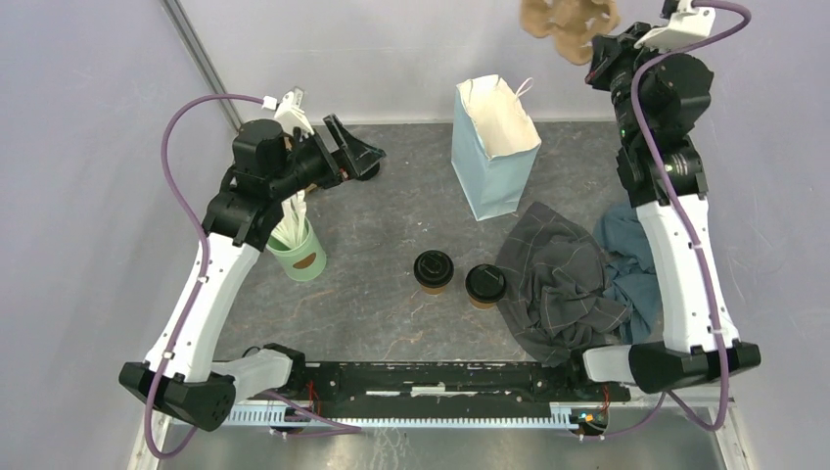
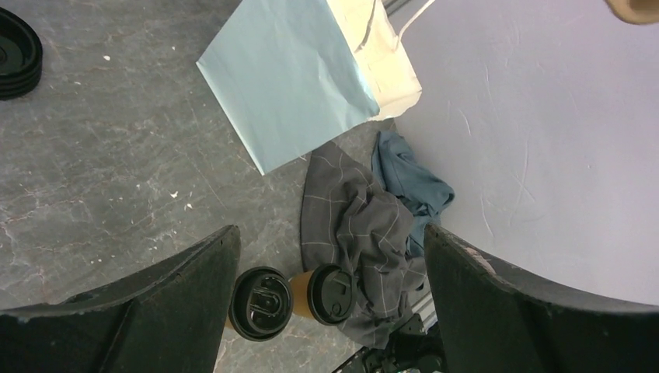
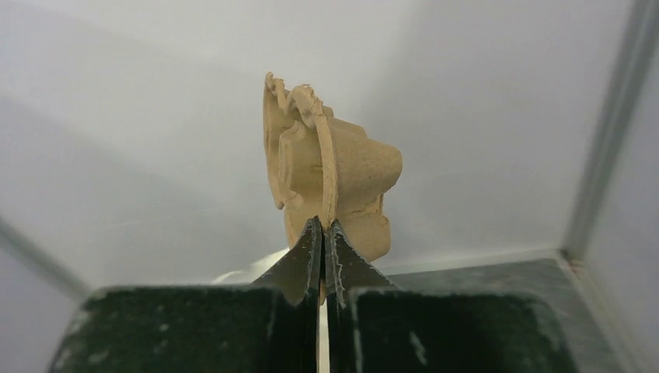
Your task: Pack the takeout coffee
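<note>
A: Cups (image 1: pixel 433 271), where are they?
B: 2, lidded and upright, side by side mid-table, the right one touching the cloth (image 1: pixel 558 284).
A: Grippers?
B: Left gripper (image 1: pixel 357 147) gapes wide, empty. Right gripper (image 3: pixel 325 225) is pinched tight on a pulp tray (image 3: pixel 326 155), probably a cup carrier, held high beyond the bag (image 1: pixel 494 157).

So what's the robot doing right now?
The right gripper is shut on a brown pulp cup carrier, holding it up in the air near the back wall. The left gripper is open and empty. The two lidded coffee cups stand on the table beside a crumpled grey cloth, not yet packed. The blue paper bag stands open behind them.
</note>
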Tool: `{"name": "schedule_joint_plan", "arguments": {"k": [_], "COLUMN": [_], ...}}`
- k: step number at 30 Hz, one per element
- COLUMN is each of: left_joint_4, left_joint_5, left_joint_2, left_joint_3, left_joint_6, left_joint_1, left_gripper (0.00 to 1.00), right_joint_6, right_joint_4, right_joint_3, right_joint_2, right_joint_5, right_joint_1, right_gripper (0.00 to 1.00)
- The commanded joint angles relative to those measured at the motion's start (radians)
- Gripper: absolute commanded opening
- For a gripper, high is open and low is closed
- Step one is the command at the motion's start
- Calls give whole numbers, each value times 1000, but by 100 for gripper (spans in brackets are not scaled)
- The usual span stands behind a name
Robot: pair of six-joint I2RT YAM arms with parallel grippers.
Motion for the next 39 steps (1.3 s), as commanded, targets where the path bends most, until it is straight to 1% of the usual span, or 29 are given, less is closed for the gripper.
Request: {"name": "schedule_joint_plan", "arguments": {"k": [1, 4, 6, 8, 10, 12, 15, 20, 28, 31, 32, 35, 39], "left_joint_4": [-10, -20, -22, -35, -58, -80, -91, -112, -199, -282, -316, -404, -433], "left_joint_5": [68, 86, 96, 97, 93, 86, 83, 57, -69, -157, -197, -294, -284], "left_joint_2": [9, 25, 32, 38, 47, 56, 69, 77, 94, 122, 134, 181, 251], "left_joint_3": [7, 8, 7, 12, 21, 29, 39, 65, 129, 182, 200, 265, 325], "left_joint_6": [44, 35, 39, 56, 80, 103, 122, 149, 157, 148, 141, 112, 91], "left_joint_1": [0, 0, 0, 0, 0, 0, 0, 0, 0, 1, 0, 2, 1], "left_gripper": [93, 92, 92, 92, 92, 92, 92, 91, 91, 91, 90, 87, 82], "right_joint_6": [-253, -252, -209, -199, -191, -185, -154, -106, 15, 22, 22, 21, 17], "right_joint_4": [-52, -70, -43, 20, 46, 79, 113, 141, 296, 312, 317, 326, 302], "right_joint_3": [33, 23, -24, -98, -147, -189, -235, -277, -413, -438, -447, -462, -445], "right_joint_2": [93, 167, 199, 212, 235, 264, 304, 364, 379, 387, 388, 390, 391], "right_joint_5": [260, 228, 89, -29, -91, -199, -322, -525, -745, -818, -839, -890, -907], "right_joint_1": [-53, -107, -153, -158, -160, -193, -200, -200, -192, -171, -144, -107, -89], "right_gripper": [0, 0, 0, 0, 0, 0, 0, 0, 0, 0, 0, 0, 0]}}
